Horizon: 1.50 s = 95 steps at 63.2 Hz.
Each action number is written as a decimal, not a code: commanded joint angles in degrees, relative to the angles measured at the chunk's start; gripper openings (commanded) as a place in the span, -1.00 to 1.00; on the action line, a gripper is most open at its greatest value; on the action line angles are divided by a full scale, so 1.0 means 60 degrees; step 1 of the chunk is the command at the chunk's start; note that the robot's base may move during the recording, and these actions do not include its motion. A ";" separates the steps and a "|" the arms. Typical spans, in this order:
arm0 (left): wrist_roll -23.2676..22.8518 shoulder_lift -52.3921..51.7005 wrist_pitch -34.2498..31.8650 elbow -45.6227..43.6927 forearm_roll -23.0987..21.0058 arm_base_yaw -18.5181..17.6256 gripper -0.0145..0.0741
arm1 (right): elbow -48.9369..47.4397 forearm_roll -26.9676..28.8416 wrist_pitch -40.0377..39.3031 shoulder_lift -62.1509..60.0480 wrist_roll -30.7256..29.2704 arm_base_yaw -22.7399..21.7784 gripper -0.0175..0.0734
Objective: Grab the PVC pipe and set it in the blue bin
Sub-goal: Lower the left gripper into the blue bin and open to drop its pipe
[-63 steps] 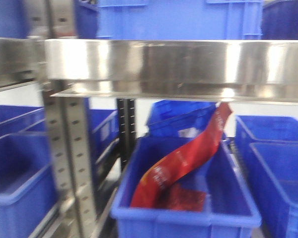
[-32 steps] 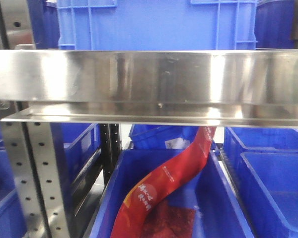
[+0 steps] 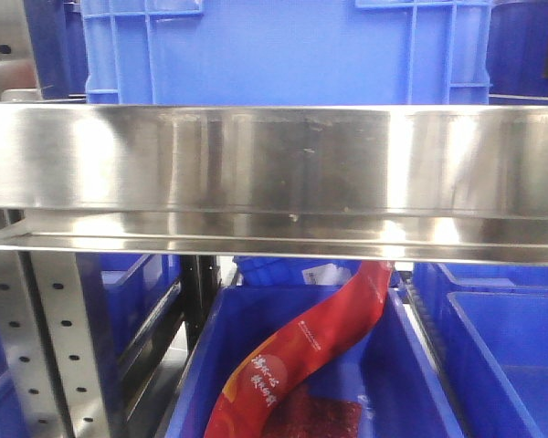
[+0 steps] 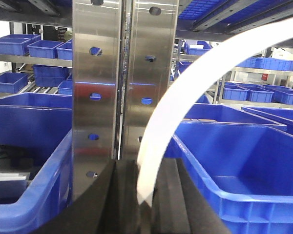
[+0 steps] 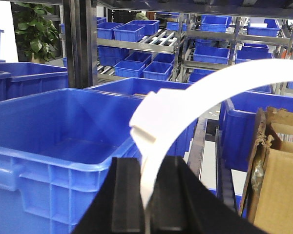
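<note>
Fingers of the left gripper are closed to a narrow slit on the lower end of a white pipe. It rises from between the black pads and arches up to the right, out of the wrist view. On the right gripper the fingers likewise pinch the end of a white pipe. This one has a stepped joint just above the pads and also curves up and off to the right. Whether these are 1 piece or 2 cannot be told. Each arch hangs in air above its pads, not inside any bin. Beyond the left pads stands a steel post with 2 columns of holes, and a blue bin sits just to its right. Ahead of the right pads sits an open blue bin, with a cardboard box at the right edge. In the front view a steel rail crosses the frame, and a red packet leans in the bin below it
</note>
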 commanded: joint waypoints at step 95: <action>0.0154 1.0303 0.2871 -1.0022 0.0805 -0.3391 -0.92 | -0.7289 0.1969 0.2853 0.8855 -0.0754 0.2886 -0.97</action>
